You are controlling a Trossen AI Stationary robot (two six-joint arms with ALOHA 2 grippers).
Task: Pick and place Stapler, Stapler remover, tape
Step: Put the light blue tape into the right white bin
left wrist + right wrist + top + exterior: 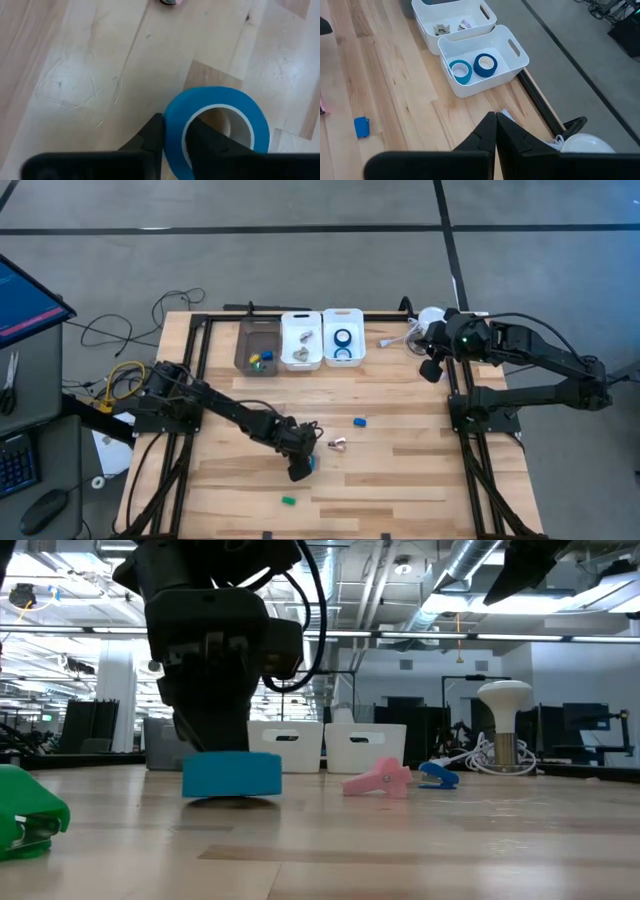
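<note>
A bright-blue tape roll [220, 107] lies flat on the wooden table near its middle [312, 463] [232, 775]. My left gripper [172, 140] [299, 468] stands over it from above and is shut on its wall. Two more tape rolls [461, 71] [485, 65] lie in the right-hand white bin [343, 337]. A pink stapler remover [338, 443] [378, 780], a blue stapler [360, 421] [437, 775] and a green stapler [288, 501] [25, 815] rest on the table. My right gripper [495, 131] [432, 367] waits shut above the table's far right edge. My left gripper pinches the tape roll's ring wall [176, 125], with one finger [210, 145] inside the pale hollow centre and the other finger [151, 140] outside. The fingers come from above, pointing down. The roll stays flat at the tabletop; I cannot tell whether it is lifted.
Three bins line the far edge: a dark bin [257, 345] with small coloured pieces, a middle white bin [301, 340] [455, 20] with pale items, and the tape bin. A white mushroom-shaped object with a coiled cable [505, 730] stands at the far right corner.
</note>
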